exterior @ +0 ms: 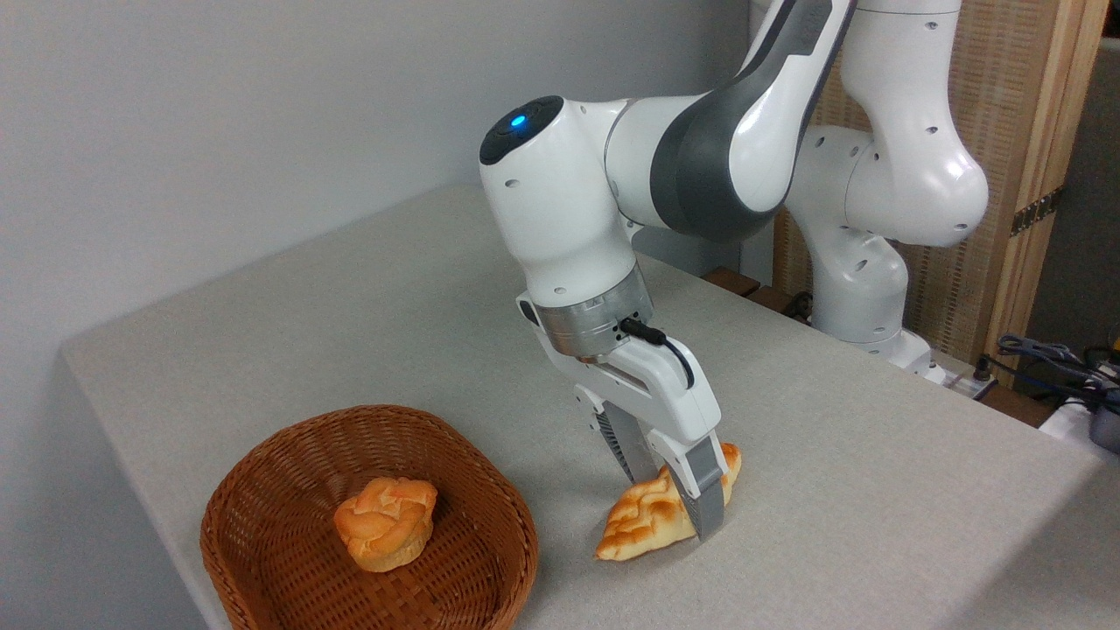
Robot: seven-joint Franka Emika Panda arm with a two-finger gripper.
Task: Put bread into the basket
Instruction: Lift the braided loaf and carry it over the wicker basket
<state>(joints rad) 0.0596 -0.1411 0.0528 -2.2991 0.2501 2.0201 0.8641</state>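
Gripper down at the table, fingers straddling the bread; whether they grip it yet unclear. Bread lying flat beneath. Left of gripper, near: basket holding a bun. Between them only bare tabletop. Cables far right.

A grey speckled table carries everything. The wicker basket sits at its front left edge. The braided bread lies just beside it, nearer the table's middle.

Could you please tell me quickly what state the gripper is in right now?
Gripper: its jaws straddle the bread on the table; whether they grip it yet cannot be told.
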